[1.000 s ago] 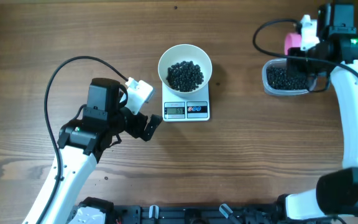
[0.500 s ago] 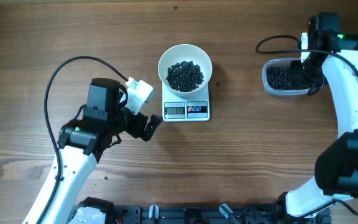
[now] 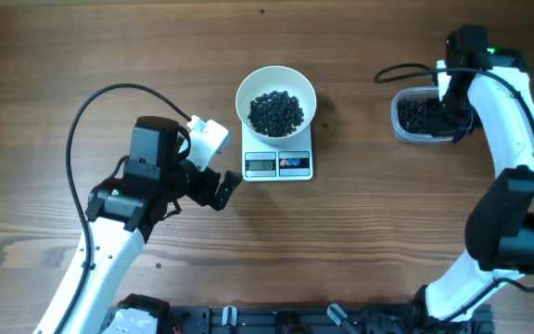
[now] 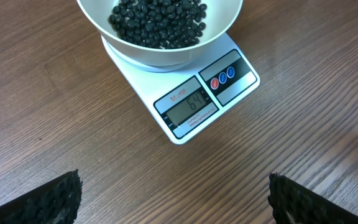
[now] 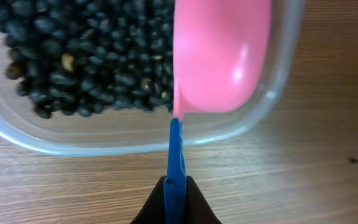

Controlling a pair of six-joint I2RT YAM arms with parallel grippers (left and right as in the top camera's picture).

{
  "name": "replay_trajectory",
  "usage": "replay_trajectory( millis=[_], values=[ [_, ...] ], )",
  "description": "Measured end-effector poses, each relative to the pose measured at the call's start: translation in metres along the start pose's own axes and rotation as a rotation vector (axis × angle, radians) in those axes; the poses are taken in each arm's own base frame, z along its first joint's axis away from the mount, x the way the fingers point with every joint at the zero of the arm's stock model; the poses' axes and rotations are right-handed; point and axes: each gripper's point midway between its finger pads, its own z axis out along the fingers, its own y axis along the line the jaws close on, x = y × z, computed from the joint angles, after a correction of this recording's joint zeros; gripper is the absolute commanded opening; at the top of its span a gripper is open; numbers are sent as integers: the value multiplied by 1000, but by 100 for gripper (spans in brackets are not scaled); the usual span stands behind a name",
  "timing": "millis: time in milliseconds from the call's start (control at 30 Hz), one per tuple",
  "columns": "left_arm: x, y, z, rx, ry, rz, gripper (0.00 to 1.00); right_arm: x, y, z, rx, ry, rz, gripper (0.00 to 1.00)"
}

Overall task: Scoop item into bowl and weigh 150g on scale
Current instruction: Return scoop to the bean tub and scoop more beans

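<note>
Beans are heaped in the middle of the white bowl, and more beans lie in a clear plastic tub off to the right. Nearest the robot's base, the left gripper hangs over the wooden table, just short of the scale. Its jaws are spread wide with nothing between them. The scale's display faces that gripper and reads 64, with small red and blue buttons beside it. The bowl sits on the scale's platform behind the display. Farther back and well apart to the right, the right gripper is clamped tight on the blue handle of a pink scoop. The scoop's head is inside the tub's right end, next to the beans there. I cannot tell whether it holds any.
</note>
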Motion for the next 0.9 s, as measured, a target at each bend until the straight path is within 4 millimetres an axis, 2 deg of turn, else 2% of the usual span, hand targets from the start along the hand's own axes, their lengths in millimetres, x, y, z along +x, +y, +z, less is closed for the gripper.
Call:
replay_trajectory(
  millis=[467, 667, 900],
  values=[
    [0, 0, 0, 0, 0, 0, 100, 2, 31, 2, -192, 10, -24, 4],
    [0, 0, 0, 0, 0, 0, 100, 3, 32, 2, -286, 3, 18, 4],
    [0, 0, 0, 0, 0, 0, 100, 3, 24, 1, -418, -15, 107, 4]
  ],
)
